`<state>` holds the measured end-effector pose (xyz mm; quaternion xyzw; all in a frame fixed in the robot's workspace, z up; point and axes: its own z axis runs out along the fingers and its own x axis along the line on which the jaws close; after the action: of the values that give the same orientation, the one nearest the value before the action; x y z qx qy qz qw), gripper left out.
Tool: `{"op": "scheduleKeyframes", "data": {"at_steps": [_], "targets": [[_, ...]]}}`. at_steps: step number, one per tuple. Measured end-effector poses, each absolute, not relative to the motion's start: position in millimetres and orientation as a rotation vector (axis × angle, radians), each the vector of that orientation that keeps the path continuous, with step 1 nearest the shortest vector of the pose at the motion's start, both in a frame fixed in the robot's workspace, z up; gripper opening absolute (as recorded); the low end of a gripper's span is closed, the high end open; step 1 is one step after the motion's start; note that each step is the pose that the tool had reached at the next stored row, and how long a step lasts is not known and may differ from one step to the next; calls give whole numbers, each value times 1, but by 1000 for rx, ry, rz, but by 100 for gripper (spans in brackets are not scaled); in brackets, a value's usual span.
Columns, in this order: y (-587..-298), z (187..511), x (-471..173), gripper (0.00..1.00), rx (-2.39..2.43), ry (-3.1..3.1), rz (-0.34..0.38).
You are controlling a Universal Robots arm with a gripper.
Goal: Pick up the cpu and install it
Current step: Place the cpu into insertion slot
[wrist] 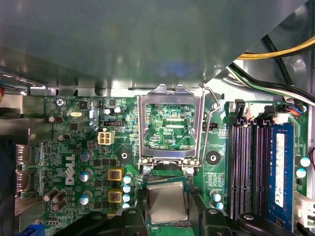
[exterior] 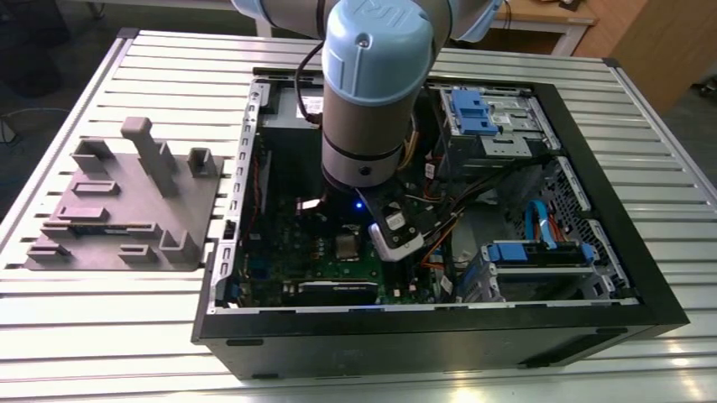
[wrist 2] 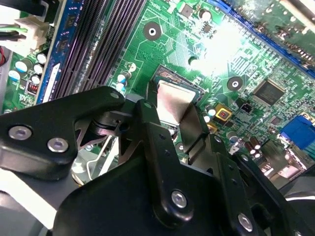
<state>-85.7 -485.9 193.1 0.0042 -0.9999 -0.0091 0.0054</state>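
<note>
We find the cpu (wrist: 167,202) already down at the socket on the motherboard (wrist: 74,147). In both wrist views its shiny square top lies in the socket opening. The end effector (wrist: 167,196) is closed on it, with dark fingers (wrist: 141,206) against two opposite edges. We judge the pick-up done and the placing well under way. From these angles we cannot quite tell whether the chip is fully seated or held just above its bed.

The install is not finished. The hollow metal load frame (wrist: 170,93) stands swung up just beside the cpu, and its wire lever (wrist: 209,128) is unlatched alongside it. The chip is neither released nor clamped. The black memory slots (wrist: 246,167) run near the socket, apart from the fingers.

In the exterior view the arm (exterior: 370,92) comes in from twelve o'clock. Its last links hang almost straight down into the open computer case (exterior: 448,340), over the middle of the board. The case lies on its side on the slatted counter (exterior: 112,336). A grey fixture block (exterior: 123,201) sits at nine o'clock from the case, well apart from the arm.
</note>
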Motion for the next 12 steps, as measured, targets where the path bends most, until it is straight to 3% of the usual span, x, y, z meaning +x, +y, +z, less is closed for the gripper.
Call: {"op": "scheduleKeyframes", "data": {"at_steps": [2,3,12], "targets": [[-486,193,-86,47,13,-3131,-28],[-486,193,-86,53,13,-3131,-28],[-486,191,-86,53,33,-3130,-38]]}}
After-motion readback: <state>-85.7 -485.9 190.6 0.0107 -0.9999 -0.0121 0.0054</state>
